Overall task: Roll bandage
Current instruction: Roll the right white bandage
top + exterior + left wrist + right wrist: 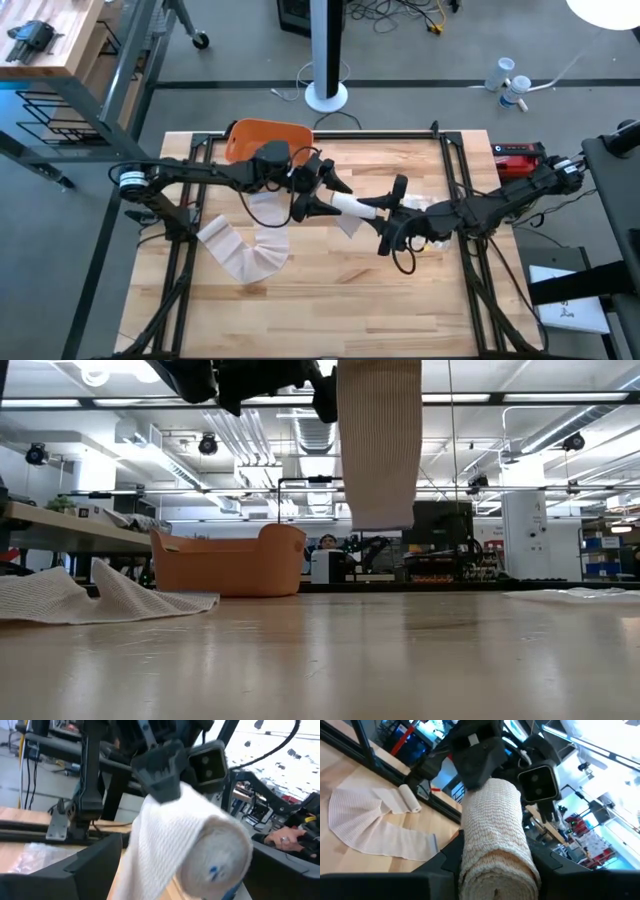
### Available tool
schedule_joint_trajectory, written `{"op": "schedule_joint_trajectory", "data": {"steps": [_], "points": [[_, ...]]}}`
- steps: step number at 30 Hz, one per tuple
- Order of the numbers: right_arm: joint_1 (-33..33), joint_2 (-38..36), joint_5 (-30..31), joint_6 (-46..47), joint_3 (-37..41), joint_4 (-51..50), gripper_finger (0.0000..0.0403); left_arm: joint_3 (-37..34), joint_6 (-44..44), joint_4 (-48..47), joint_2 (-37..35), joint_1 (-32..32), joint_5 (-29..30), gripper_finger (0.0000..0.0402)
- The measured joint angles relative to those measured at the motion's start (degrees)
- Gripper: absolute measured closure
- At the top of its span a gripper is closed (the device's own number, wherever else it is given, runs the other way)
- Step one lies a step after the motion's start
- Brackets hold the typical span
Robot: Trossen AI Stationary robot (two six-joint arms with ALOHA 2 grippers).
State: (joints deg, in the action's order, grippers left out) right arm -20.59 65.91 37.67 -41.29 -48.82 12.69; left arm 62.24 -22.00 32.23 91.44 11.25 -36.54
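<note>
The bandage roll (352, 205) is up in the air over the middle of the tabletop (330, 300), held between the 2 grippers. The left gripper (318, 196) comes in from one end and the right gripper (385, 212) from the other. In the right wrist view the roll (495, 850) sits between that gripper's 2 dark fingers (445, 857), which press on its sides. In the left wrist view the roll (200, 845) lies between the left fingers (95, 865), and the other gripper's finger (162, 772) touches its far end. From the low view, 1 strip of bandage (380, 445) hangs straight down off the roll and does not reach the tabletop.

A long loose bandage (250, 250) lies curved on the tabletop near the left arm. I count 1 orange basket (262, 140) at the far edge.
</note>
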Motion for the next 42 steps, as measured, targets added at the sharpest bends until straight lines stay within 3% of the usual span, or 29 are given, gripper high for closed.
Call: {"op": "schedule_joint_trajectory", "data": {"steps": [9,14,27,35,42], "points": [[0.69,0.0,2.71,-1.31,0.0,0.02,0.0277,0.32,-1.75,5.92,2.76,0.0,0.03,0.0071],[0.86,0.35,2.83,0.83,0.0,0.04,0.0267,2.63,-2.12,5.48,4.46,-0.08,-0.17,0.0108],[-0.23,2.68,4.02,13.54,0.0,0.08,0.015,6.62,0.94,-0.67,5.9,0.52,-5.03,0.0349],[-2.9,1.81,10.25,17.68,0.0,-3.39,0.0097,6.62,2.48,-2.31,4.04,0.94,-7.52,0.0335],[-1.48,4.32,11.64,17.52,0.05,-3.13,0.0103,6.6,3.54,-2.23,3.93,0.76,-6.82,0.0328]]}}
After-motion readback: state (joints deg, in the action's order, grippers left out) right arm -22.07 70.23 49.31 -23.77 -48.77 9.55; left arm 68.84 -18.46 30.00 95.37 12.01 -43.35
